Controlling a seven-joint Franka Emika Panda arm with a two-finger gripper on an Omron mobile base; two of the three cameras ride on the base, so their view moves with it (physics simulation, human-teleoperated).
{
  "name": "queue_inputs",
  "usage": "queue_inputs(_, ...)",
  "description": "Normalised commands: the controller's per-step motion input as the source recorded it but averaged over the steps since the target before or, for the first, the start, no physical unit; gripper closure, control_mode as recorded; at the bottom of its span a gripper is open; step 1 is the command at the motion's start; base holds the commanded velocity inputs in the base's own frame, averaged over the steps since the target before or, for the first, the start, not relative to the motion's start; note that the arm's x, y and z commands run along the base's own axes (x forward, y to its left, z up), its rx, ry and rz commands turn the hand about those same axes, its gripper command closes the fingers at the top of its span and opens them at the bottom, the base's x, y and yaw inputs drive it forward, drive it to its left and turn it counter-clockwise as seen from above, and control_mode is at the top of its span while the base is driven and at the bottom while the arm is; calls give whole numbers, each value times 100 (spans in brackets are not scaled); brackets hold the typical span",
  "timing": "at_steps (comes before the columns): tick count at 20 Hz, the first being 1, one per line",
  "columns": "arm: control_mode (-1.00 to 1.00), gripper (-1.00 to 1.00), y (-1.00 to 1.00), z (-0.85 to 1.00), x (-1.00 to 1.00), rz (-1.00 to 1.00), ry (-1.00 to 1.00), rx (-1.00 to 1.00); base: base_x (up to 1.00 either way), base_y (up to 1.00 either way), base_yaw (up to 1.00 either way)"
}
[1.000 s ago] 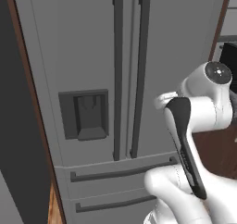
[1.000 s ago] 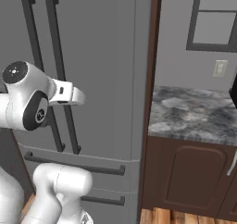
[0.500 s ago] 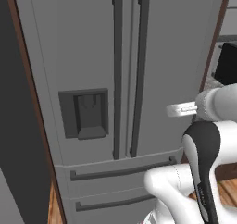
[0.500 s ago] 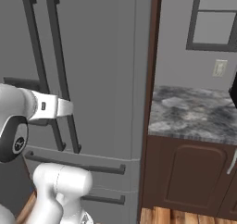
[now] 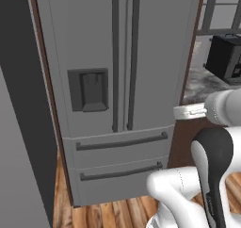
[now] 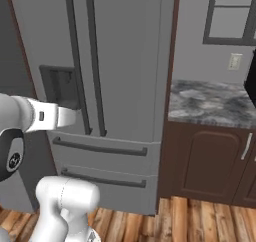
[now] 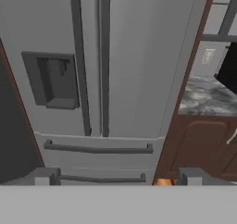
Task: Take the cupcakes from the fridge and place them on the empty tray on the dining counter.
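Two-finger gripper (image 7: pixel 118 177) spread wide, nothing between its small grey tips, pointed at the tall grey French-door fridge (image 7: pixel 115 70) and well apart from it. Both fridge doors shut, long dark vertical handles (image 7: pixel 91 61) side by side at the centre seam, dark dispenser recess (image 7: pixel 52 79) in the left door, two bottom drawers (image 7: pixel 97 149) closed below. To the right, grey marbled wall counter (image 7: pixel 208 98) over dark brown cabinets (image 7: pixel 203 149).

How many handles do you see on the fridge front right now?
4: two long vertical door handles side by side at the centre seam, and two horizontal drawer handles, upper and lower.
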Motion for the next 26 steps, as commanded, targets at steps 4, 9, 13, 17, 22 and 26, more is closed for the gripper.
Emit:
queue_inputs(4,100,-100,0,0,0,0,0,0,-66,31,0)
queue_inputs(9,-100,-100,0,1,4,0,0,2,-12,16,0)
queue_inputs(13,-100,-100,7,0,85,0,0,1,0,0,0)
queue_inputs(17,-100,-100,0,0,100,0,0,0,0,0,0)
queue_inputs(22,-100,-100,1,0,100,0,0,0,0,0,0)
queue_inputs(26,-100,-100,6,0,100,0,0,0,0,0,0)
